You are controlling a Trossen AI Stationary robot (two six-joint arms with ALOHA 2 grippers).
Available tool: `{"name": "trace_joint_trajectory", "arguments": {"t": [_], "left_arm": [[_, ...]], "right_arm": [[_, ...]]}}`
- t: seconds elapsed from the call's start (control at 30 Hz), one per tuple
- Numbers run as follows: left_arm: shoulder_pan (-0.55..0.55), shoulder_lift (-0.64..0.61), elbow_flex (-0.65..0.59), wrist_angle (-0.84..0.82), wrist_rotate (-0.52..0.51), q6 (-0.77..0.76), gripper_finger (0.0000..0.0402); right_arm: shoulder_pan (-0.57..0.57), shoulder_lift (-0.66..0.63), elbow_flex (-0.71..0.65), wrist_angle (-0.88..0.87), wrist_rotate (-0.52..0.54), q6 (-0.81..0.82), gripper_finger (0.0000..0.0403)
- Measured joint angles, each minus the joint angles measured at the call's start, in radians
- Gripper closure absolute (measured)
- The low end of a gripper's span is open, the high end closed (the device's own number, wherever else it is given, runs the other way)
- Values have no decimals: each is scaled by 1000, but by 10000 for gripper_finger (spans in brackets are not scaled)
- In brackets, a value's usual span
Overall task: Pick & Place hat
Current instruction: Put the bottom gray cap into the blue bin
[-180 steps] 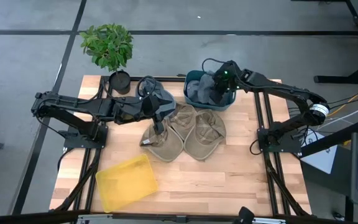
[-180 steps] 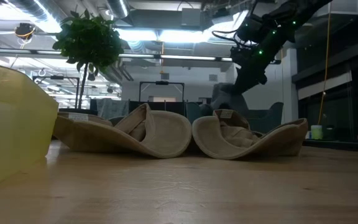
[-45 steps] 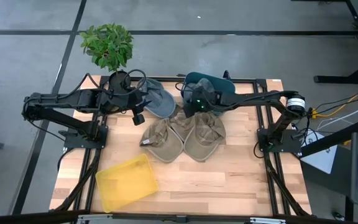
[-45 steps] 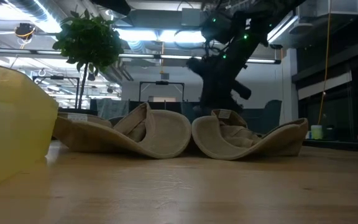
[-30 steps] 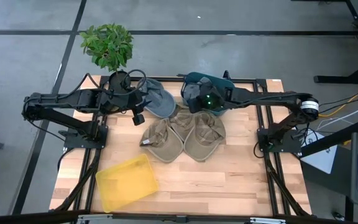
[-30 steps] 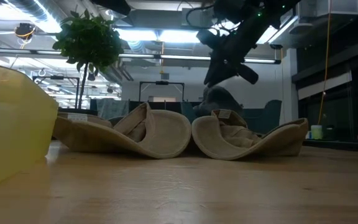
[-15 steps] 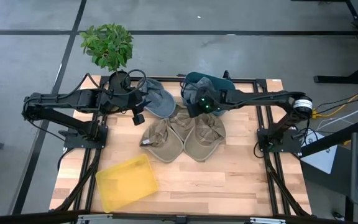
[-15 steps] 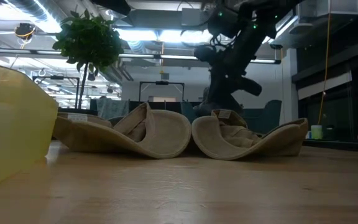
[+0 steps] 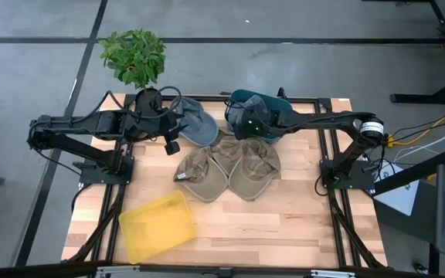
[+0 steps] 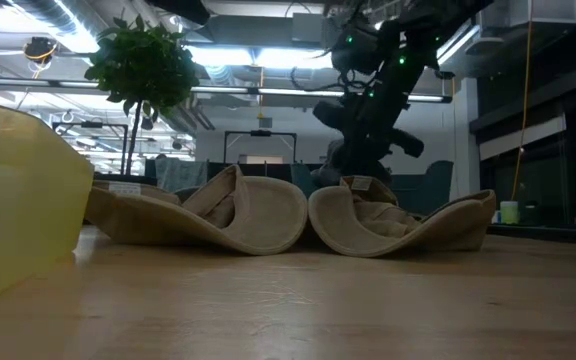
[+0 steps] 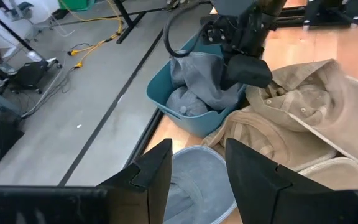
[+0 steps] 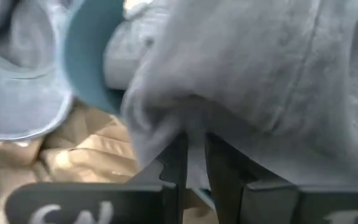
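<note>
My right gripper [image 9: 247,125] reaches across to the teal bin [image 9: 273,100] at the table's far edge and is shut on a grey hat [image 11: 207,81] lying in it. Another grey hat [image 11: 185,102] sits deeper in the bin. My left gripper [image 9: 172,144] waits open well above a third grey hat [image 9: 197,123], which lies on the table to the left of the bin. Three tan hats [image 9: 203,171] [image 9: 255,166] lie close together, undersides up, at the table's middle. My right gripper pinches a fold of the grey hat's cloth [image 12: 194,127] between its two fingers [image 12: 174,158]. It comes slanting down from above at the bin's near left corner [image 11: 166,109]. The hat stays bunched in the bin, draped at the rim [image 12: 89,56].
A yellow tray [image 9: 157,225] lies at the near left of the table. A potted plant [image 9: 136,58] stands at the far left corner. Bare wood lies near the front edge [image 9: 284,224]. In the low view the tan hats [image 10: 238,215] hide part of the bin.
My right gripper has come down a little at the bin's near left corner, shifted slightly toward the table's left and turned at the wrist, staying on the grey hat. The hats on the table have not moved.
</note>
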Motion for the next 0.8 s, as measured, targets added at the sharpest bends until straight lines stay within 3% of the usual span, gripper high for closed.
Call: {"name": "trace_joint_trajectory", "arguments": {"t": [0.23, 0.43, 0.6, 0.8], "left_arm": [[0, 0, 0, 0, -39, 29, 256], [0, 0, 0, 1, -39, 24, 256], [0, 0, 0, 1, -39, 24, 256], [0, 0, 0, 1, -10, 24, 256]], "right_arm": [[-28, 71, 0, 12, -89, -37, 345], [-30, 87, 0, 13, -58, -78, 345], [-29, 23, 0, 2, -74, -131, 345], [-7, -94, 0, -7, -199, -159, 345]]}}
